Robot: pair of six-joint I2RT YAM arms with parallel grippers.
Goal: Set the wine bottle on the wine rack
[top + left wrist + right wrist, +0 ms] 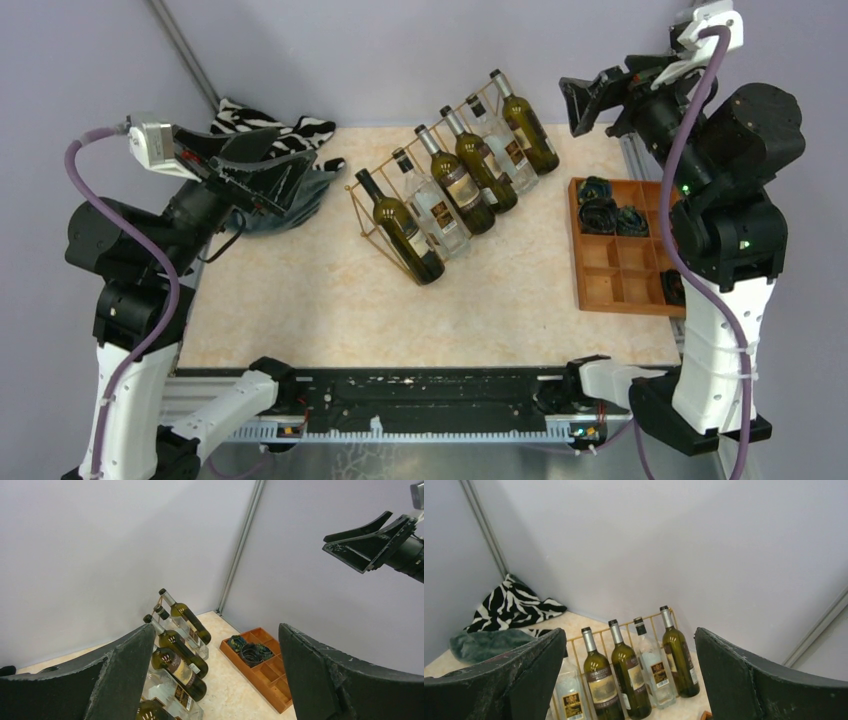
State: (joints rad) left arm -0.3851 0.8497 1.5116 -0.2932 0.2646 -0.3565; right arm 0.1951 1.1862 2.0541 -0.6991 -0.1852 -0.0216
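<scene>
Jaws gape; only top view shows the whole wine rack [355,212].

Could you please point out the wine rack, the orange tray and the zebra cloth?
wine rack [355,212]: top external view, left wire edge.
orange tray [576,245]: top external view, left wall.
zebra cloth [262,122]: top external view, striped middle.

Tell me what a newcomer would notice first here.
A row of wine bottles leans on a gold wire rack at the middle back of the table. To its right lies an orange wooden tray with dark items in some cells, and a zebra-striped cloth sits in the far left corner.
</scene>
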